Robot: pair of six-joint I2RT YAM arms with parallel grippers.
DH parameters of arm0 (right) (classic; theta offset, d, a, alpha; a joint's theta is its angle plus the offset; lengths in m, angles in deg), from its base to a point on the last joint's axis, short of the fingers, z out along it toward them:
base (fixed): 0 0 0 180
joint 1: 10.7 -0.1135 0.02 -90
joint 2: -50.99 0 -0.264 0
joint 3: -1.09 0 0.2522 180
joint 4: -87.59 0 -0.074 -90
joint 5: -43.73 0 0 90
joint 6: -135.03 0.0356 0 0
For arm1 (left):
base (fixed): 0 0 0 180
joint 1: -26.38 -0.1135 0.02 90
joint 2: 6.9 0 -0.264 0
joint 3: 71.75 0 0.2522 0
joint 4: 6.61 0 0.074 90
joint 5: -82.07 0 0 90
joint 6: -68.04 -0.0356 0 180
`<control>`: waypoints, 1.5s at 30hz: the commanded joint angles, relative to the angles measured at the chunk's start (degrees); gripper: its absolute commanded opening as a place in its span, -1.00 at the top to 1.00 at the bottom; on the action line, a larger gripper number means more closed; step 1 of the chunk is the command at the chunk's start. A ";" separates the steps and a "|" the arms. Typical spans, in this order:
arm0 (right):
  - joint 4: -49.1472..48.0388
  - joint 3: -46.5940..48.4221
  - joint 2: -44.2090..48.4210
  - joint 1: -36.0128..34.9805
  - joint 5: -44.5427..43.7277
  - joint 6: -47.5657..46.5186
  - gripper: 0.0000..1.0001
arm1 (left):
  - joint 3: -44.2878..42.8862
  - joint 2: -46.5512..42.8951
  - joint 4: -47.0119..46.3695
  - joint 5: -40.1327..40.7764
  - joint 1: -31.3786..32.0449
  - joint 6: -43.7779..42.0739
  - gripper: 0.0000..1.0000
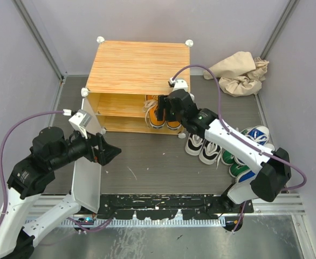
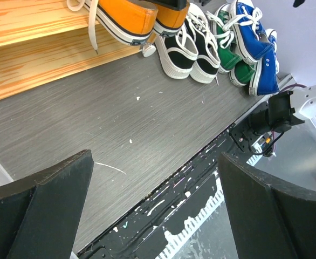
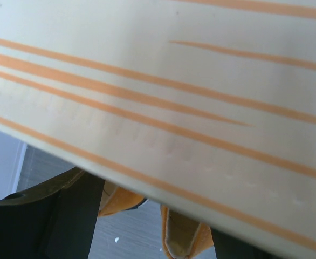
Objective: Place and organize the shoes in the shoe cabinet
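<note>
The shoe cabinet stands at the back centre with its white door swung open to the left. My right gripper is at the cabinet's right front, its fingers closed around the heels of the orange shoes, which are tilted at the lower shelf. In the right wrist view the orange shoes sit between my fingers under the cabinet top. My left gripper is open and empty above the floor. White-and-black shoes, green shoes and blue shoes lie to the right.
A crumpled beige cloth lies at the back right. A black paint-flecked rail runs along the near edge. Grey walls close in both sides. The open door stands right beside my left arm.
</note>
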State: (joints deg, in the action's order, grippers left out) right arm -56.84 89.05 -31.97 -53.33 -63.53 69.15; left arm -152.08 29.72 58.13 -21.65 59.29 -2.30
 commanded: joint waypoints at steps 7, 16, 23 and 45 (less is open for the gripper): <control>-4.44 -1.55 10.57 -0.26 3.64 -7.45 -0.48 | -0.87 1.34 -2.08 -0.98 0.18 -0.06 -1.00; -6.51 -0.91 5.29 -0.21 12.36 -11.87 -0.46 | -0.03 2.58 -3.49 -1.88 0.09 0.21 -1.00; -6.95 0.27 1.05 -0.89 -0.92 -5.86 -0.46 | -0.20 2.69 -3.51 -2.30 0.14 0.20 -1.00; -9.76 -0.59 -4.87 -2.85 -16.09 4.21 -0.51 | -0.93 1.96 -3.47 -3.03 0.14 0.29 -0.99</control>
State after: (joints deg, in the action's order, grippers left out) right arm -63.73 86.32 -34.99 -56.50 -76.21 72.47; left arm -151.84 31.80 57.74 -23.22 59.29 -1.84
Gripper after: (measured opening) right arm 0.750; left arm 0.997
